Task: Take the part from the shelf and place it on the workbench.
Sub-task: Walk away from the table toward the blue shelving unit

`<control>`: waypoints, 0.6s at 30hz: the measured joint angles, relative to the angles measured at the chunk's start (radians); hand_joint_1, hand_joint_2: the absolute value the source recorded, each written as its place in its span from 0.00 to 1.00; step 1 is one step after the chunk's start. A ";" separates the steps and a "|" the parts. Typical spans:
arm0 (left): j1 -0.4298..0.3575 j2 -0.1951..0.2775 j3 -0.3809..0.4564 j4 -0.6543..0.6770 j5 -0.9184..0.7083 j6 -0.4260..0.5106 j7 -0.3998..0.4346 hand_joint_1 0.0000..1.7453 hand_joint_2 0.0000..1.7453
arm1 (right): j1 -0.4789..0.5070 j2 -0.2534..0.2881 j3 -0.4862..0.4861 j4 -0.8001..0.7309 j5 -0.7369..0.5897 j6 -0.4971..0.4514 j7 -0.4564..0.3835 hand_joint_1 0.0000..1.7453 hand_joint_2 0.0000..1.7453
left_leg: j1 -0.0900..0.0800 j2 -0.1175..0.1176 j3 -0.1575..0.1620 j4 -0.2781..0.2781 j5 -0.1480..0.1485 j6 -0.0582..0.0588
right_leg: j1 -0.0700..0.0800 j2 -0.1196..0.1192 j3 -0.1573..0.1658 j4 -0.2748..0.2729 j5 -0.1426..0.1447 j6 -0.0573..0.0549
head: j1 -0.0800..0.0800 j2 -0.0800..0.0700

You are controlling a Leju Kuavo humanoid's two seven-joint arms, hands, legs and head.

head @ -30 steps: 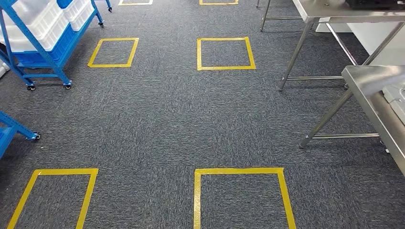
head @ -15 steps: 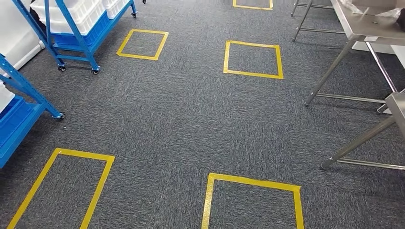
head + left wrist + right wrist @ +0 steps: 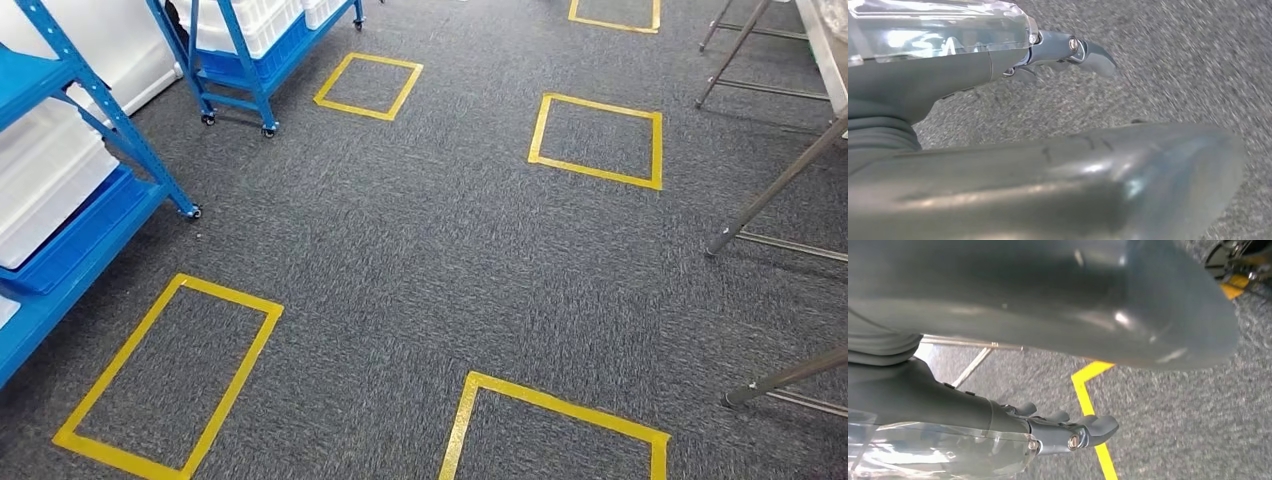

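Item: part, not yet in hand. We cannot pick it out; it presumably lies in one of the white bins [image 3: 45,185] on the blue shelf [image 3: 95,235] at near left. A second blue shelf [image 3: 262,62] stands far left.

Handling, as we judge: unknown until seen; the bins look like stiff, smooth plastic, so we would reach inside and take the part itself.

Left robot hand [image 3: 1068,52]: released, fingers loosely extended over grey carpet [image 3: 420,260], holding nothing.

Right robot hand [image 3: 1073,432]: likewise empty, fingers slack.

Bench: steel legs [image 3: 775,185] at right. Yellow tape squares [image 3: 598,140] mark the floor.
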State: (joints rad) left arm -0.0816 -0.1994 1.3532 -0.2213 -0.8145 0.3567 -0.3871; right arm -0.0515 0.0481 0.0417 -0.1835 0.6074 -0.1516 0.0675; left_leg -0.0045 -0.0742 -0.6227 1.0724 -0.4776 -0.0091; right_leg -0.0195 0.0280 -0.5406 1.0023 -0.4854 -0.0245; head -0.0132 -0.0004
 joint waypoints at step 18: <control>-0.011 -0.010 -0.006 0.000 0.056 0.107 -0.014 0.00 0.00 | -0.033 0.044 0.005 -0.003 0.102 0.014 0.045 0.00 0.00 | 0.007 0.061 0.050 -0.078 0.038 0.034 | -0.003 -0.039 -0.089 0.245 -0.150 0.050 | 0.001 0.000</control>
State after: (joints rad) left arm -0.0924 -0.2096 1.3470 -0.2213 -0.7580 0.4635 -0.4016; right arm -0.0844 0.0924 0.0466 -0.1863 0.7093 -0.1375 0.1124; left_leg 0.0030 -0.0132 -0.5729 0.9944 -0.4398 0.0250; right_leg -0.0221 -0.0112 -0.6300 1.2470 -0.6352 0.0254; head -0.0120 -0.0004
